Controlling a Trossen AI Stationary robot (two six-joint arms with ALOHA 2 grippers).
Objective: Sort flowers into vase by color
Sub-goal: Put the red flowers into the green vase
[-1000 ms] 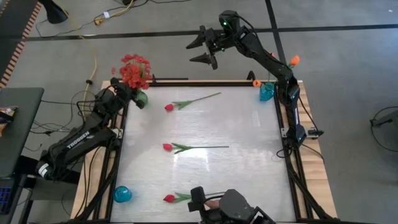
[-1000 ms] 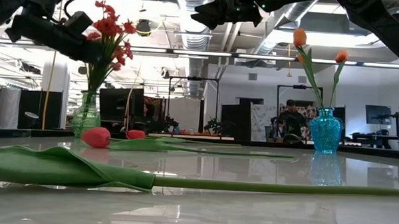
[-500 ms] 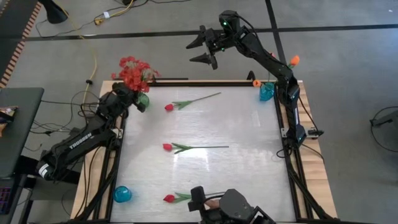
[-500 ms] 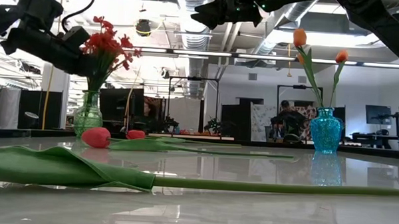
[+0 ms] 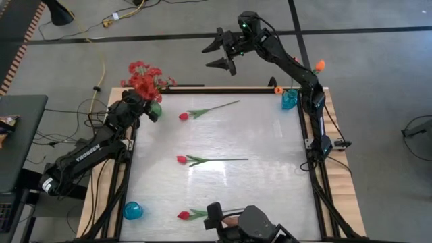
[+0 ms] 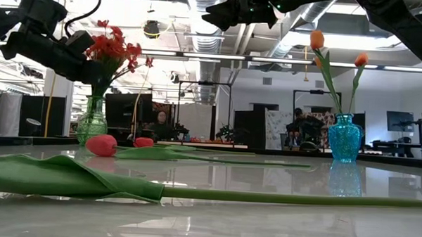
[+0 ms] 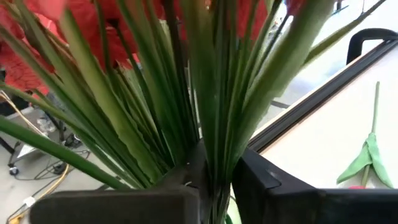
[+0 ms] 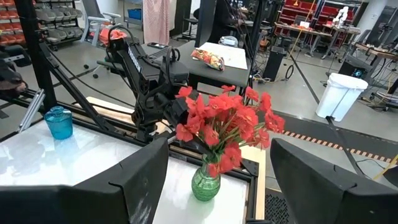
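Note:
A red many-bloom spray stands in the green glass vase at the table's far left corner. My left gripper is at its stems, just above the vase's mouth, shut on them. My right gripper hangs high beyond the far edge, open and empty. Two orange tulips stand in the teal vase at the far right corner. Three pinkish-red tulips lie flat on the table. My left gripper pinches the spray's bundle of green stems between its two fingers, below the blooms. The fingers come about level from the table's left side and lie across the stems. The spray stands nearly upright, its lower ends down in the green vase.
A small blue vase stands at the near left corner. The black frame rail runs along the far edge. A camera mount sits at the near edge. People and desks show in the room behind.
My left gripper has gone down a little with the red spray, whose blooms now sit lower over the green vase. My right arm has kept still.

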